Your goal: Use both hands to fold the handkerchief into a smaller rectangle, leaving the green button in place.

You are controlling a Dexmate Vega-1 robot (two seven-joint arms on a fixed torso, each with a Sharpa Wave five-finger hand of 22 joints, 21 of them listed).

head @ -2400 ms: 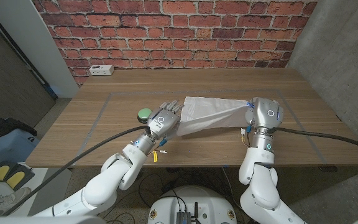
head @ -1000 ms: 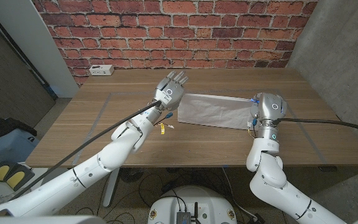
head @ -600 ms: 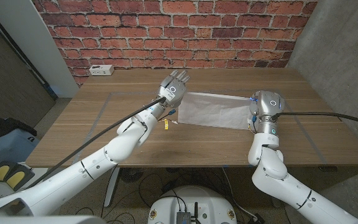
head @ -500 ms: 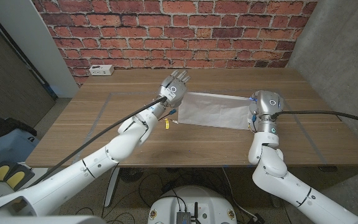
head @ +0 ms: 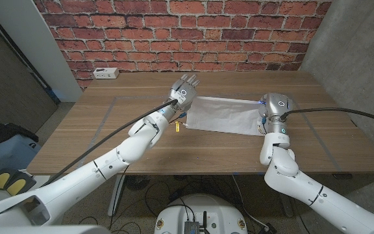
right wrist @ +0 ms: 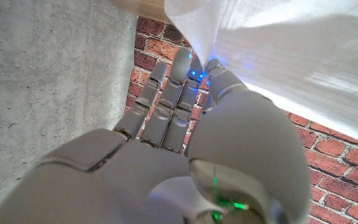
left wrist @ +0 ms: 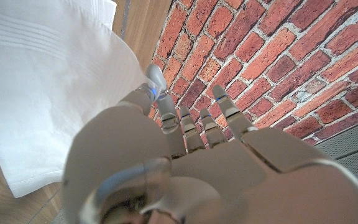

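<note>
Handkerchief: I see the white handkerchief (head: pixel 223 116) held up between my hands, folded into a long rectangle above the wooden table (head: pixel 141 140), toward the brick wall (head: pixel 174 32) side of its middle.
Left hand: my left hand (head: pixel 183 93) is at the handkerchief's left end; in the left wrist view its fingers (left wrist: pixel 199 124) reach out straight and slightly apart, and the thumb is pinching the cloth edge.
Right hand: my right hand (head: pixel 272 106) is at the handkerchief's right end; in the right wrist view the fingers (right wrist: pixel 166 102) lie close side by side and the cloth's corner hangs right at the thumb, pinched.
Cloth surface: faint creases run lengthwise, and a hem shows along the near edge.
Socket block: a white socket block (head: pixel 105 73) sits near the wall, well to the left of the handkerchief.
</note>
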